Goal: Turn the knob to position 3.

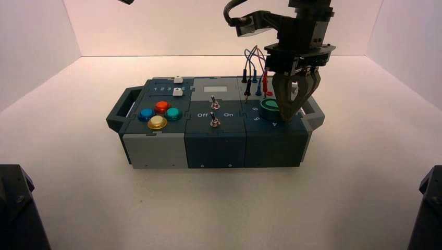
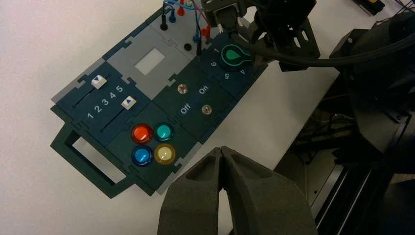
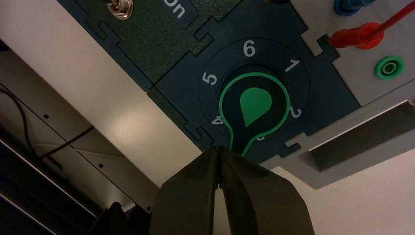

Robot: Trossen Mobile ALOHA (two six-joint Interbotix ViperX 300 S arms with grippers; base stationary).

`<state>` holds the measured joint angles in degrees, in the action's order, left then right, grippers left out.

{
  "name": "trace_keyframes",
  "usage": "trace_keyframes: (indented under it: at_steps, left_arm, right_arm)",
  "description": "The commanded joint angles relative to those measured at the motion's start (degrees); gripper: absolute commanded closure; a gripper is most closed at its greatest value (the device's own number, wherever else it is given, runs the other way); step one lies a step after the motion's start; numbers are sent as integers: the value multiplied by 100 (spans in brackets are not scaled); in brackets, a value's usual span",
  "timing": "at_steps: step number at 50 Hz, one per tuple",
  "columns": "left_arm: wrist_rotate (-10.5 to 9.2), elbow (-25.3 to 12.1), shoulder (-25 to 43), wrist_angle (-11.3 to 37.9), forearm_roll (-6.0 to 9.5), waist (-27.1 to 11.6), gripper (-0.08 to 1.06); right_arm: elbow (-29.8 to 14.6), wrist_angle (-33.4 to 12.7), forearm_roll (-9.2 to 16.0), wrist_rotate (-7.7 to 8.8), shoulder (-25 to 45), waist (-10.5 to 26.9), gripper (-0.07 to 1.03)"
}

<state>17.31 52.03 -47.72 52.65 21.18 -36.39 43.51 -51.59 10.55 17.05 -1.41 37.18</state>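
Observation:
The knob [image 3: 254, 105] is a green teardrop on a black base, on the dark teal panel at the box's right end [image 1: 269, 105]. Its pointed end lies between the dial's 4 [image 3: 217, 120] and position 3 [image 3: 261, 138], whose digit the knob's rim half hides. My right gripper [image 3: 219, 148] is shut with nothing in it. Its tips hang at the knob's pointed end, on the knob's front right side [image 1: 287, 117]; whether they touch it does not show. My left gripper [image 2: 222, 148] is shut and empty, held high off the box's front left. The knob [image 2: 234, 55] also shows there.
Two metal toggle switches [image 1: 213, 112] stand in the middle panel between Off and On. Several round coloured push buttons [image 1: 159, 114] and two white sliders [image 1: 178, 86] fill the left panels. Plugged red, blue and black wires [image 1: 255, 73] rise just behind the knob. Handles [image 1: 122, 107] jut from both ends.

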Motion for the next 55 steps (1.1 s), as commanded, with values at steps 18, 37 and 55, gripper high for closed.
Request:
trace_keyframes:
  at_steps: [18,37,55]
  left_arm:
    - [9,-79,0,-9,9,-18,101]
    - [9,-79,-9,-9,0,-26,101]
    - [9,-79,-18,-9,9,-26,101]
  right_arm:
    - [-114,-9,-220,18,-158,18,98]
    - [-114,-9,-334,18,-158,18,98]
    - [-149,-105,-343,18,-185,18,98]
